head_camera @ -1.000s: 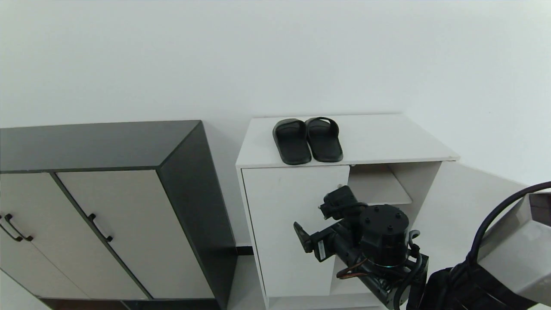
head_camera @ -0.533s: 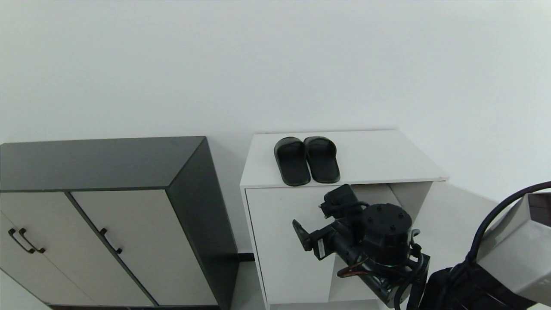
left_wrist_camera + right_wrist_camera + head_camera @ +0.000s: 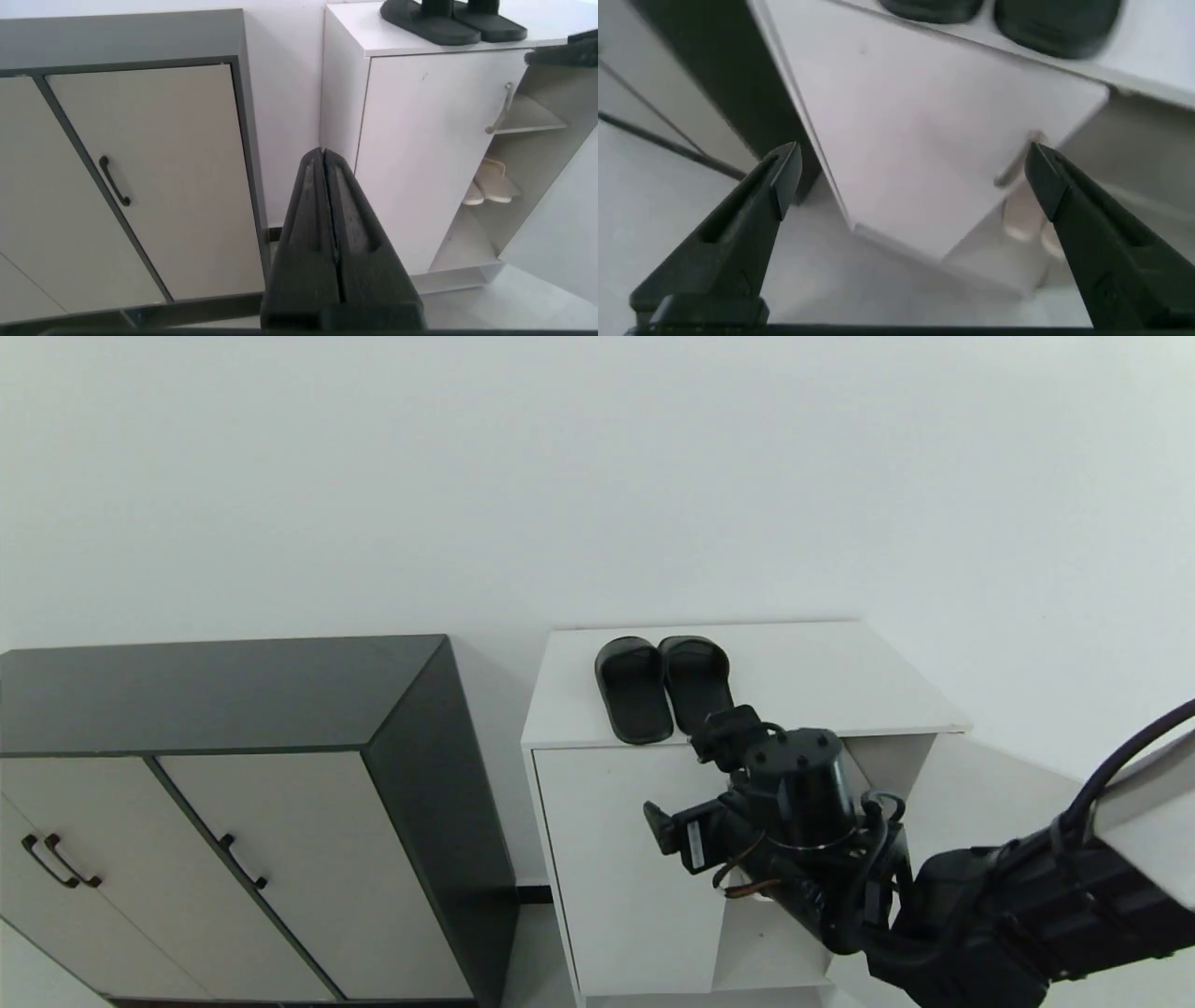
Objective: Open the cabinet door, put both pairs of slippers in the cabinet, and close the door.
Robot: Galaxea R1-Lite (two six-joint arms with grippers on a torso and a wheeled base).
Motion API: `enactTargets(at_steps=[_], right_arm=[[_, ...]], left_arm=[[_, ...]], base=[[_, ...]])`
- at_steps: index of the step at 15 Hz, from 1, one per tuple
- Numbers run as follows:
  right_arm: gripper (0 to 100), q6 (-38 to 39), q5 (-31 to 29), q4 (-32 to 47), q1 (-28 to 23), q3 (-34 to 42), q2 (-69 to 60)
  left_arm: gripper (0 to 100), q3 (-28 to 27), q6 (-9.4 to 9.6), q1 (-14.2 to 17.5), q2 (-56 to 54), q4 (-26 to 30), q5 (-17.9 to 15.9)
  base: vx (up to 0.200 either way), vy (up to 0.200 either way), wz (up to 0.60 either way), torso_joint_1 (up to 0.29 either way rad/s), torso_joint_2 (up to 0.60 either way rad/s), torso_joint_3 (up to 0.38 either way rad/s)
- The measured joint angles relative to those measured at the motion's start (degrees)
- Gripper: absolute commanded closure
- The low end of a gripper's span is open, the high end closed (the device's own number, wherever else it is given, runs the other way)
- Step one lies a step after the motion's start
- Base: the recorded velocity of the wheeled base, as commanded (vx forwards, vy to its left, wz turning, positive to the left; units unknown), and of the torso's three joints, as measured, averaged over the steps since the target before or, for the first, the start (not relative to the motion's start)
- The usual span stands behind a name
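The cabinet door (image 3: 625,859) faces our right pincer (image 3: 910,163), whose fingers are spread wide and hold nothing, stopping short of the white panel and its metal handle (image 3: 502,107). Our left pincer (image 3: 324,187), well back from the furniture, has its fingers pressed together with nothing between them.

The door covers the left part of the front of the white cabinet (image 3: 822,681); we cannot tell whether it sits flush or slightly ajar. To the right of the door the cabinet is open, and a pair of pale slippers (image 3: 491,182) lies inside, below the upper shelf (image 3: 528,117).

On the cabinet's top, left of middle and near the front edge, a pair of black slippers (image 3: 663,686) sits side by side, touching. Just beside the white cabinet, on our left, stands a dark cabinet (image 3: 429,803) with three pale doors shut. A bare wall (image 3: 597,476) rises behind both.
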Motion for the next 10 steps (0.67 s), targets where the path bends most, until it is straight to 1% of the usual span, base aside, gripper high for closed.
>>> enactTargets(at_steps=[1, 2, 4, 10], right_arm=[[0, 3.91, -2.56, 5.06, 0.37, -3.67, -1.21], [0, 5.99, -5.51, 7.47, 0.63, -6.49, -1.93], [0, 6.81, -7.49, 8.67, 0.83, -9.24, -2.15], [0, 6.92, -7.81, 8.53, 0.89, -10.03, -1.68]], left_arm=[[100, 0.0, 0.02, 0.0, 0.0, 0.0, 0.02], [100, 0.0, 0.0, 0.0, 0.0, 0.0, 0.02], [100, 0.0, 0.07, 0.0, 0.0, 0.0, 0.02], [100, 0.0, 0.11, 0.0, 0.0, 0.02, 0.0]], base=[[0.0, 0.0, 0.0, 0.0, 0.0, 0.0], [0.0, 0.0, 0.0, 0.0, 0.0, 0.0], [0.0, 0.0, 0.0, 0.0, 0.0, 0.0], [0.2, 0.0, 0.0, 0.004, 0.0, 0.002]])
